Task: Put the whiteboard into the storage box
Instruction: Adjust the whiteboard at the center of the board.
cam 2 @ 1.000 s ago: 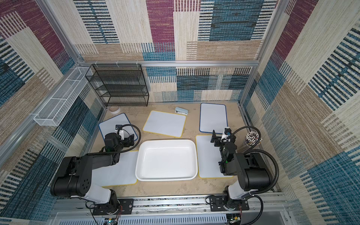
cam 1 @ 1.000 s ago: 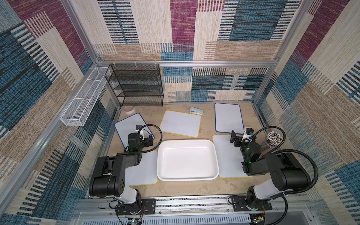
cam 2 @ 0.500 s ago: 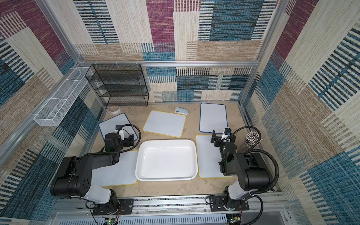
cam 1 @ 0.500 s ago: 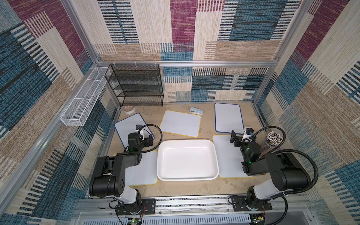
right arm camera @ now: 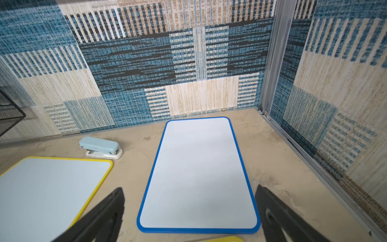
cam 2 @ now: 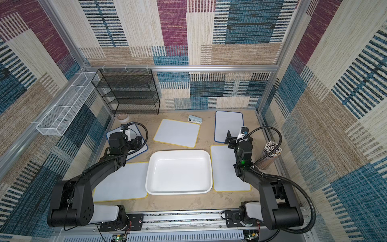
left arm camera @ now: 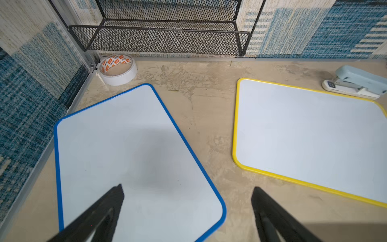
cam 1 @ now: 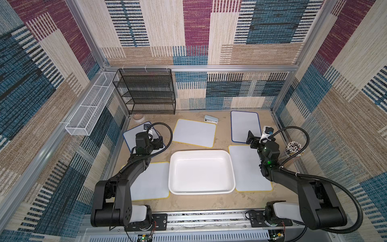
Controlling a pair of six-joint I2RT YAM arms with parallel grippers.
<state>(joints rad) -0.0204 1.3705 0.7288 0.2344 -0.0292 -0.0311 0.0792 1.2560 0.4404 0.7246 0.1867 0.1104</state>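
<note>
Both arms sit folded low, forearms stretched forward on either side of the storage box (cam 1: 201, 174) in the middle of the table (cam 1: 188, 203). The left gripper (left arm camera: 187, 187) hovers with jaws wide apart over the corner of a blue-edged whiteboard (left arm camera: 125, 146), holding nothing. The right gripper (right arm camera: 189, 187) is spread wide too, pointing at the other blue-edged whiteboard (right arm camera: 199, 174), which lies flat further back.

Both top views look steeply down from high above the robot's own side, taking in the whole counter (cam 1: 188, 202) and both arms; the left wrist view sits low and close, facing the far wall across a blue-edged whiteboard (left arm camera: 129, 159); the right wrist view, equally near, faces the far right corner across a second blue-edged whiteboard (right arm camera: 199, 174); both wrist views share the stapler (left arm camera: 356, 83) and the yellow-edged whiteboard (left arm camera: 310, 142).
</note>
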